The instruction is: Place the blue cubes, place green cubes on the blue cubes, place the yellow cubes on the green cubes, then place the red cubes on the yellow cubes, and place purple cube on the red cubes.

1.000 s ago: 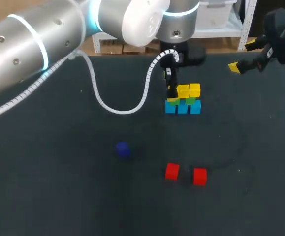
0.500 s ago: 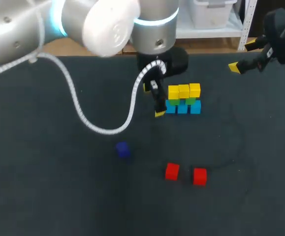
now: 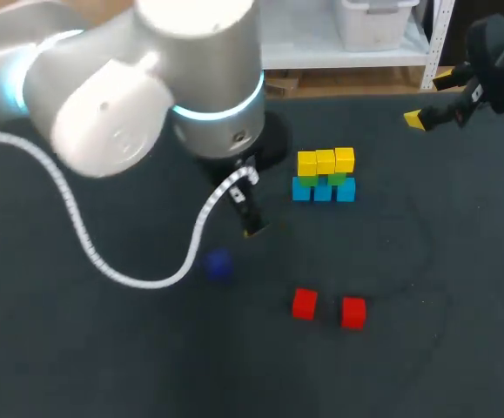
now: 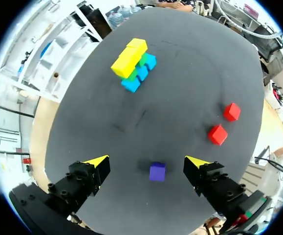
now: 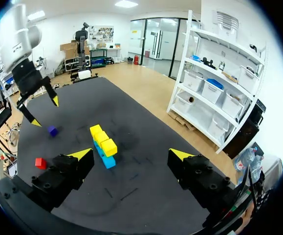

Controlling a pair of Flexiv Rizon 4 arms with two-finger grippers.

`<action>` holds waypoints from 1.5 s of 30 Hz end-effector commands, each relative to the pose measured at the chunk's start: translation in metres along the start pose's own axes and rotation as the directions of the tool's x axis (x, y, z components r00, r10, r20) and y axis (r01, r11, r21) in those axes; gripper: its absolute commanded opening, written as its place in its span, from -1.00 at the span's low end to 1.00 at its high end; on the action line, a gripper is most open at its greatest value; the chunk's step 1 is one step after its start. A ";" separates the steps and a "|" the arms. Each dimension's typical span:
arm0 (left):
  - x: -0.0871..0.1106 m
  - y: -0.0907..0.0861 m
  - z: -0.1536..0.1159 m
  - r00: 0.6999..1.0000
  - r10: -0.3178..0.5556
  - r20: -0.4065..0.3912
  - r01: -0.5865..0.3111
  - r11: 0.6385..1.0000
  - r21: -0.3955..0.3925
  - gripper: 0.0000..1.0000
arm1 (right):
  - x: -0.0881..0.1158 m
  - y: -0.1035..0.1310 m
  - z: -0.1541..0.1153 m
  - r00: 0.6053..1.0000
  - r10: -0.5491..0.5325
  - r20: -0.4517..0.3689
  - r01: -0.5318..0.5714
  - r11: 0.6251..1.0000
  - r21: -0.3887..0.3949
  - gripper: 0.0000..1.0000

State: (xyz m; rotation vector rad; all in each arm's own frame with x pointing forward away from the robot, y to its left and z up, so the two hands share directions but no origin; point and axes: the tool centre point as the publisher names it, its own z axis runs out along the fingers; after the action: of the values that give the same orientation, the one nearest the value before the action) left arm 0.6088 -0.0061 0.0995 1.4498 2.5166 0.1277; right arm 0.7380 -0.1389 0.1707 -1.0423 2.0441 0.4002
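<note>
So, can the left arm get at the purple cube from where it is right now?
Probably yes: the left gripper is open with the purple cube just ahead of it, standing alone, nothing touching it.

Plain dark charcoal cloth table top (image 3: 86, 366). Cube block layered: light blue cubes (image 3: 323, 192) at bottom, green cubes (image 3: 337, 178) in middle, yellow cubes (image 3: 325, 161) on top. Small purple cube (image 3: 218, 264) seen as deep blue-violet. Two red cubes (image 3: 304, 304) bright red. Silver left arm (image 3: 130, 113) banded by glowing cyan ring; white coiled cable (image 3: 143, 280). Left gripper (image 4: 147, 161) and right gripper (image 5: 129, 154) black, yellow-tipped.
</note>
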 end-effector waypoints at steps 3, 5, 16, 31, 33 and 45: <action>0.039 -0.004 -0.014 0.974 -0.006 0.227 0.021 0.998 -0.063 1.00 | 0.001 -0.001 0.001 1.000 -0.001 0.005 0.001 1.000 -0.005 1.00; 0.045 -0.005 -0.016 0.974 -0.015 0.228 0.030 0.998 -0.063 1.00 | 0.001 -0.001 0.001 1.000 -0.001 0.005 0.001 1.000 -0.005 1.00; 0.060 -0.004 -0.017 0.991 -0.005 0.136 0.004 1.000 0.005 1.00 | 0.001 -0.001 0.001 1.000 -0.001 0.005 0.001 1.000 -0.005 1.00; 0.064 0.010 -0.018 0.975 -0.070 0.210 0.081 0.996 -0.045 1.00 | 0.001 -0.001 0.001 1.000 -0.001 0.005 0.001 1.000 -0.005 1.00; 0.065 0.015 -0.018 0.971 -0.080 0.225 0.094 0.994 -0.051 1.00 | 0.001 -0.001 0.001 1.000 -0.001 0.005 0.001 1.000 -0.005 1.00; 0.066 0.034 -0.026 0.967 -0.088 0.240 0.106 0.992 -0.061 1.00 | 0.001 -0.001 0.001 1.000 -0.001 0.005 0.001 1.000 -0.005 1.00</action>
State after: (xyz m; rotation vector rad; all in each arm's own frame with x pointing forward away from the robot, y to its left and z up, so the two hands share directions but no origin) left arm 0.5967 0.0656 0.1197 1.2260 2.3552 0.0359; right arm 0.7380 -0.1388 0.1707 -1.0424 2.0441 0.4002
